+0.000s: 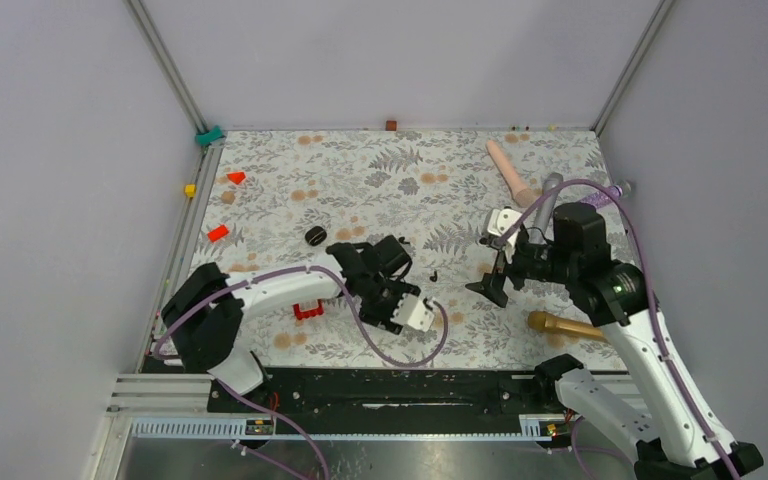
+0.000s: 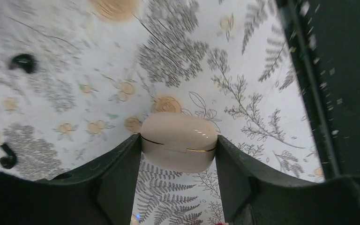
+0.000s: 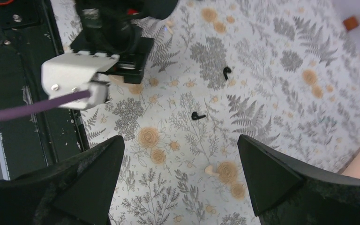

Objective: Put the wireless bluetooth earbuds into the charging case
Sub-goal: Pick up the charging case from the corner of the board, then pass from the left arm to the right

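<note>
My left gripper [image 2: 178, 149] is shut on a cream charging case [image 2: 178, 132], one finger on each end. The case's lid is closed, with a thin gold seam showing. I cannot tell whether the case touches the mat. In the top view the left gripper [image 1: 380, 268] hides the case. Two tiny black earbuds lie on the floral mat, one [image 3: 197, 116] nearer my right gripper and one [image 3: 226, 71] farther off. One earbud [image 1: 433, 275] shows between the grippers, and one [image 2: 7, 157] at the left wrist view's left edge. My right gripper [image 3: 179, 140] is open and empty above the mat [image 1: 489, 284].
A red block [image 1: 307, 310] lies under the left arm, with a black oval object [image 1: 315, 236] behind it. A pink cylinder [image 1: 508, 170], a gold handle [image 1: 565, 325] and small red pieces [image 1: 218, 233] lie around. A tiny cream piece [image 3: 210, 170] lies between my right fingers.
</note>
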### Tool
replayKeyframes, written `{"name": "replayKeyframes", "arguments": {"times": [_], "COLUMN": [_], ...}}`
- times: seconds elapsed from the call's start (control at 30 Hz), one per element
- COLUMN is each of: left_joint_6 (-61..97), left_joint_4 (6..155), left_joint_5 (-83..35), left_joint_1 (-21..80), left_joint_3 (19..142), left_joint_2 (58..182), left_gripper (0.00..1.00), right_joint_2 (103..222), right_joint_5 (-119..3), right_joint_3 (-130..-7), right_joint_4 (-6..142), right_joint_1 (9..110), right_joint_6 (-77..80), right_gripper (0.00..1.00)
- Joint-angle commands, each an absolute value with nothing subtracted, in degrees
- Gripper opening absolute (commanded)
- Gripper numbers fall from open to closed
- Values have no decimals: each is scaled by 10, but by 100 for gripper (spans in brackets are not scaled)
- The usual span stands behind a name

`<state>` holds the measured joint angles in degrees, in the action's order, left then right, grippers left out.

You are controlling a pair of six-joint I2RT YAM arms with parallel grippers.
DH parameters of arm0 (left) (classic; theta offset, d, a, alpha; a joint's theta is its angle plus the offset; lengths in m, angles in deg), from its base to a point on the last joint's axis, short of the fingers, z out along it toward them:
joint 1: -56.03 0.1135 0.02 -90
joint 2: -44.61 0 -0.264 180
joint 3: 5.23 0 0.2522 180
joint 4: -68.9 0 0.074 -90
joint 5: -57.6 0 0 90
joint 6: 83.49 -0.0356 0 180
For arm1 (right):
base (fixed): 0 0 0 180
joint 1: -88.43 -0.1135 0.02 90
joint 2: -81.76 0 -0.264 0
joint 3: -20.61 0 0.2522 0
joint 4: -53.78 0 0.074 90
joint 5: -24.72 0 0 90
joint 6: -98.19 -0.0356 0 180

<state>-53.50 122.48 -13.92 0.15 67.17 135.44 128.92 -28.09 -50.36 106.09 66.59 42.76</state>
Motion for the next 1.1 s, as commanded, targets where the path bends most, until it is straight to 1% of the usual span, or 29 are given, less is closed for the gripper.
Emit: {"name": "replayKeyframes", "arguments": {"times": [0.0,0.17,0.27,0.33,0.47,0.63,0.93,1.07], "left_joint_6": [-478,-422,-393,-376,-347,-341,-402,-405], "left_joint_4": [1263,1274,1276,1276,1276,1290,1354,1357], "left_joint_5": [26,162,239,284,353,414,441,444], "left_joint_1": [37,72,86,94,108,129,131,131], "left_joint_3": [752,785,791,793,800,808,828,828], "left_joint_2": [1298,1293,1297,1301,1316,1347,1383,1383], "left_gripper": [25,25,25,25,25,25,25,25], "right_joint_2": [1257,1239,1233,1237,1261,1305,1400,1416], "right_joint_5": [-229,-185,-135,-94,-59,-69,-76,-103], "right_joint_3": [-582,-631,-618,-591,-548,-534,-547,-526], "right_joint_4": [1146,1291,1335,1336,1269,1204,1139,1087], "right_joint_1": [658,658,658,658,646,579,536,500], "right_joint_6": [509,657,725,765,761,740,710,686], "right_gripper": [100,99,99,97,93,90,89,87]}}
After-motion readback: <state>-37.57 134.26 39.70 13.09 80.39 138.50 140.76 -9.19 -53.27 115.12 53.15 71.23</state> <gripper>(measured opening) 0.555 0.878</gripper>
